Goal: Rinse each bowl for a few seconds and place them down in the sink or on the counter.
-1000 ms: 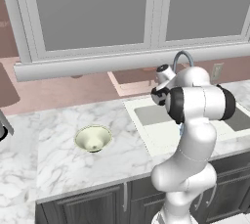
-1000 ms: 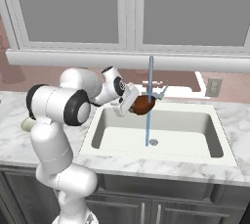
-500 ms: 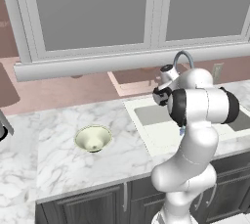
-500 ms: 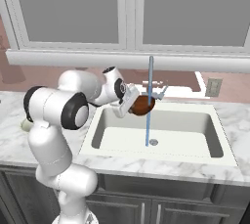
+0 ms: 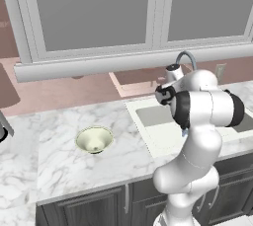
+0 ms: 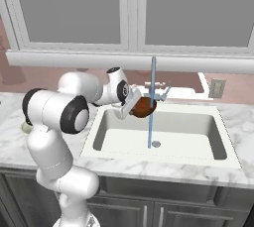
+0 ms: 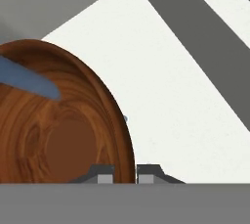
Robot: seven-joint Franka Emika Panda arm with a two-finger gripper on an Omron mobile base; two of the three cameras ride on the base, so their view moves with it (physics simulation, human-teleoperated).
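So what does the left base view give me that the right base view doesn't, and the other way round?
Only the left base view shows the whole cream bowl, sitting upright on the counter left of the sink.

Only the right base view shows the gripper shut on the rim of the brown bowl, held tilted over the basin at the blue water stream, with the drain below.

Both show the arm, the sink, the marble counter and the windows behind.

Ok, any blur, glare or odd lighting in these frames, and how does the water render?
Right base view: sharp, flat light, the water a solid blue line past the brown bowl. Hand view: the bowl's rim looks soft up close, water a flat blue streak. Left base view: soft shadow under the cream bowl.
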